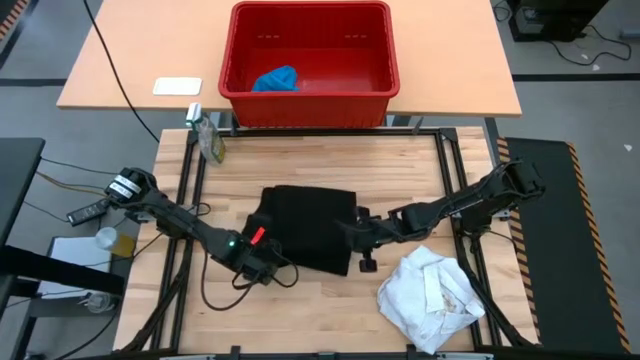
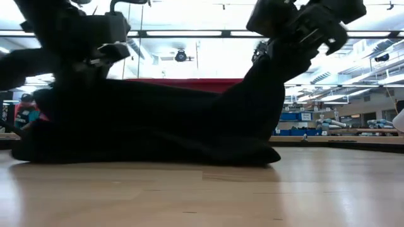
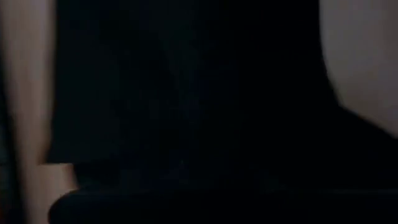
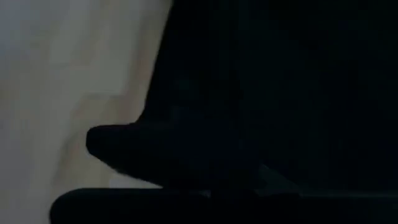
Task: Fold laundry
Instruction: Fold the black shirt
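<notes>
Black garment (image 1: 305, 228), mid-worktop, pinched at both side edges.
Left claw (image 1: 262, 243) is clamped on its left edge, right claw (image 1: 358, 230) on its right; long axis runs claw to claw, both equally near. White garment (image 1: 432, 298) lies crumpled by the right arm; blue garment (image 1: 276, 79) sits in the red basket (image 1: 380, 95). Wooden worktop (image 1: 300, 310), bare in front; lit workshop behind.

Black garment (image 1: 305, 228) on the pale wood-grain table (image 1: 300, 320); white garment (image 1: 432, 298), faintly stained; bright blue garment (image 1: 276, 79) inside the red basket (image 1: 309, 105).
</notes>
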